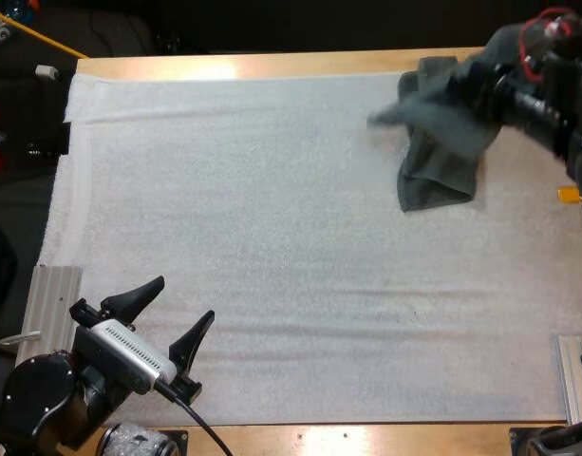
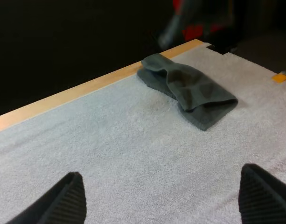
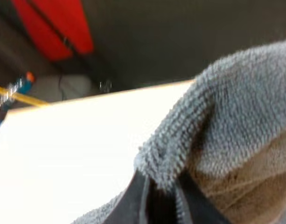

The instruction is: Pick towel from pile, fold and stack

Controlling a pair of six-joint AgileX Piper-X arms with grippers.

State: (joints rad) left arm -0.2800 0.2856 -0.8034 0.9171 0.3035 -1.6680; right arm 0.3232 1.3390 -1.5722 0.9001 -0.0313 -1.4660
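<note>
The right claw (image 3: 157, 201) is pinching a fold of the grey towel (image 1: 441, 152) at the far right corner of the mat (image 1: 253, 247), with cloth hanging free above another grey cloth on the mat. The towel is already hanging free, so it should carry it toward the open middle. The right arm is reaching in, raised, over the desk's (image 1: 272, 65) right edge. The left claw (image 1: 186, 296) is hovering open and empty over the mat's near left, pointing forward.
</note>
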